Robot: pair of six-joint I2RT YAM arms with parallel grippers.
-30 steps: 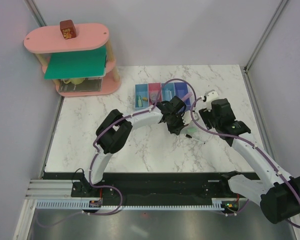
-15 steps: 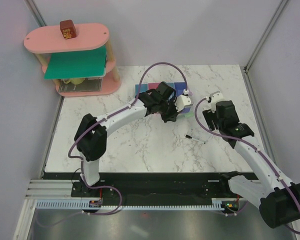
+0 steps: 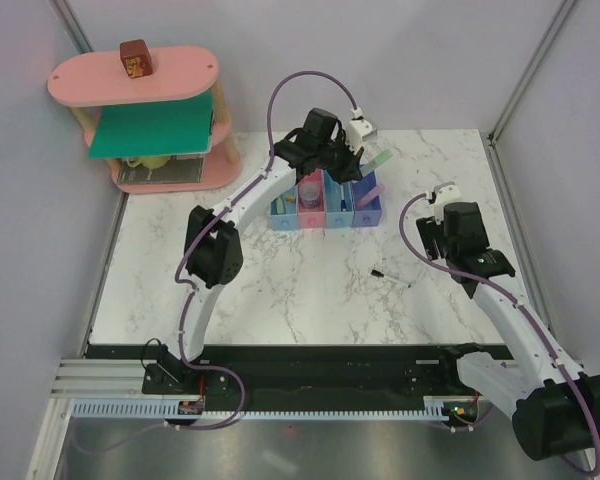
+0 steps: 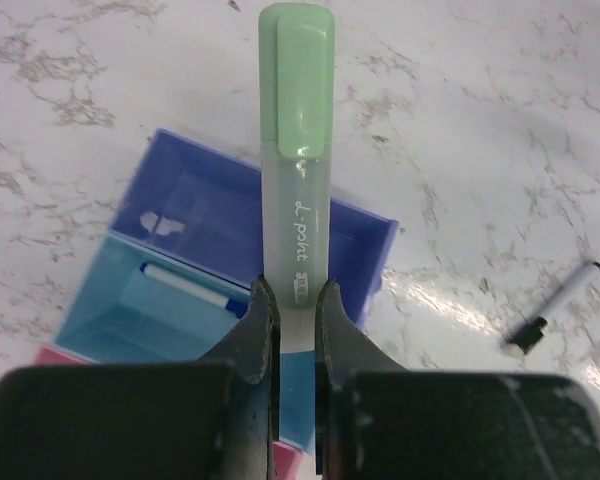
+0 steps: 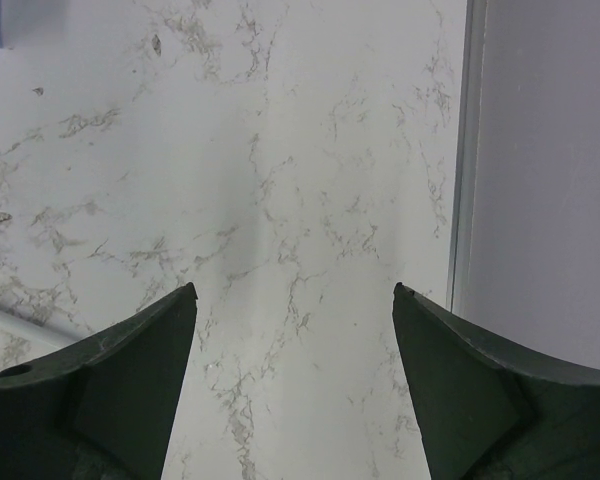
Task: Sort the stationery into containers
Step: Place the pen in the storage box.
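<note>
My left gripper (image 4: 292, 295) is shut on a mint green highlighter (image 4: 296, 150), which points forward from the jaws. It hangs above the row of containers (image 3: 325, 208), over the dark blue bin (image 4: 190, 200). Beside that bin, the light blue bin (image 4: 120, 310) holds a thin white pen (image 4: 190, 288). In the top view the left gripper (image 3: 355, 163) and the green highlighter (image 3: 381, 158) are at the row's back right, and a lilac-pink bar (image 3: 370, 190) leans in the end bin. A black-and-white pen (image 3: 392, 277) lies on the marble. My right gripper (image 5: 295, 290) is open over bare marble, holding nothing.
A big pink oval shelf (image 3: 130, 80) with a green panel stands at the back left, with a brown block (image 3: 135, 57) on top. The table's right edge rail (image 5: 460, 150) and the wall are close to my right gripper (image 3: 442, 200).
The left arm has carried the green highlighter from the middle of the table back to above the containers. The right arm has drawn a little to the right.
</note>
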